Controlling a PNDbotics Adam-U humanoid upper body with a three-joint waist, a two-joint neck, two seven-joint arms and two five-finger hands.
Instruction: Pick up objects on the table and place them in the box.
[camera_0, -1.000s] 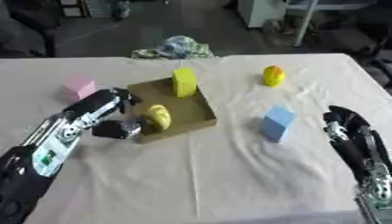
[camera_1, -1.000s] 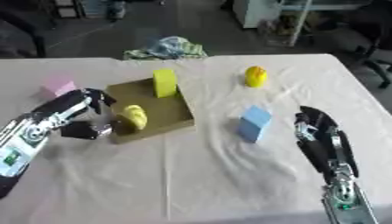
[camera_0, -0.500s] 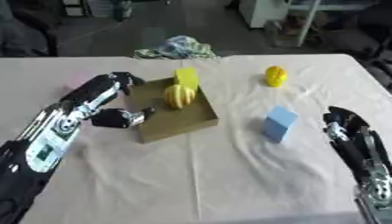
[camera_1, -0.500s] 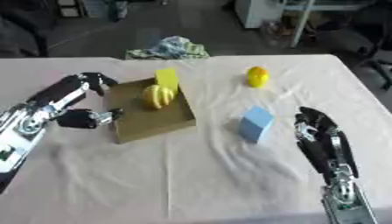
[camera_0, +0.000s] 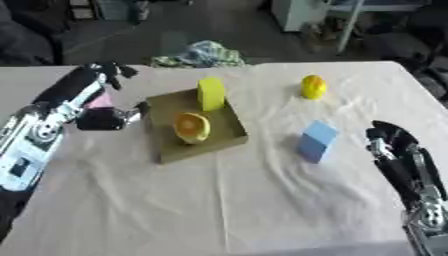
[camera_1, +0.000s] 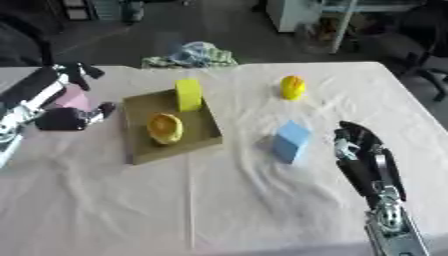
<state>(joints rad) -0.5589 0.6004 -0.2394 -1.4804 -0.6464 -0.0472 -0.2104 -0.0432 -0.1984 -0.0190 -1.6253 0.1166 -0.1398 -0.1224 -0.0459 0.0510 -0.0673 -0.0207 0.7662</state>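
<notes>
An open brown box (camera_0: 171, 150) sits left of centre on the white cloth. Inside it a yellow block (camera_0: 210, 93) stands upright at the back, and an orange-yellow rounded thing (camera_0: 191, 127) lies in the middle. My left hand (camera_0: 80, 86) is just left of the box, open, with fingers spread above a pink block (camera_1: 72, 97) and the thumb below it; the block is partly hidden. A blue block (camera_0: 316, 141) and a yellow rounded thing (camera_0: 313, 86) lie to the right. My right hand (camera_1: 355, 141) rests open near the blue block.
A crumpled patterned cloth (camera_0: 206, 53) lies at the table's far edge behind the box. The tablecloth (camera_0: 227, 210) is bare towards the front. Chairs and furniture stand beyond the far edge.
My left hand drew back left to the pink block. The right hand has not moved.
</notes>
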